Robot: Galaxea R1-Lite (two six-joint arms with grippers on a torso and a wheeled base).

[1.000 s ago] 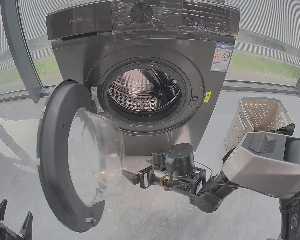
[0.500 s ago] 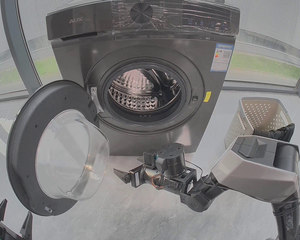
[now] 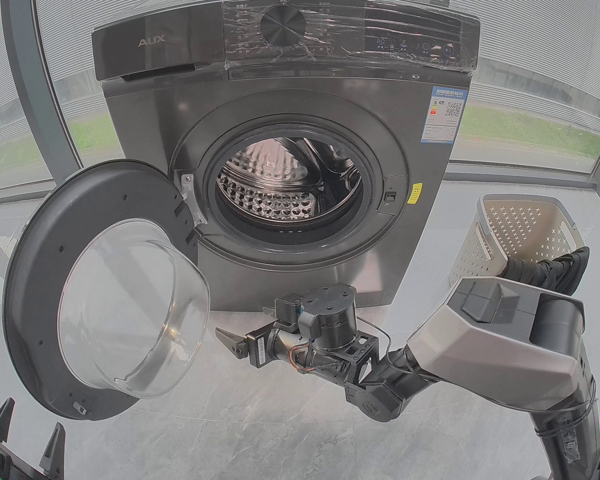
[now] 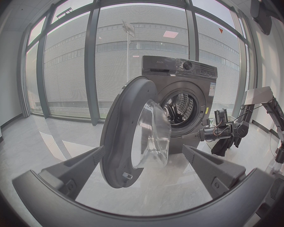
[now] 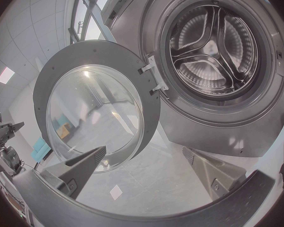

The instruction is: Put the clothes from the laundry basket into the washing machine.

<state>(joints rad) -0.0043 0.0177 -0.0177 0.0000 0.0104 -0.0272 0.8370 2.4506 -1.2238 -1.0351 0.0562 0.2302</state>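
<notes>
The grey washing machine [image 3: 280, 101] stands ahead with its round door [image 3: 53, 255] swung wide to the left and the steel drum [image 3: 287, 181] bare inside. To its right on the floor is a white laundry basket [image 3: 523, 225] with dark clothes [image 3: 557, 268] over its near rim. My right gripper [image 3: 228, 343] hangs low before the machine, open and holding nothing, a short gap right of the door's glass bowl [image 3: 133, 308]. Its fingers [image 5: 85, 164] have mostly floor between them in the right wrist view. My left gripper [image 3: 23, 435] is open at the lower left, its fingers [image 4: 211, 171] spread.
Glass walls with dark frames [image 3: 33, 88] stand behind the machine. The pale tiled floor [image 3: 247, 421] lies open in front. The open door takes up room at the left of the machine, and my right forearm [image 3: 513, 341] covers part of the basket.
The door has swung farther open to the left. My right gripper, which was at the door's glass, has moved left and now stands apart from it.
</notes>
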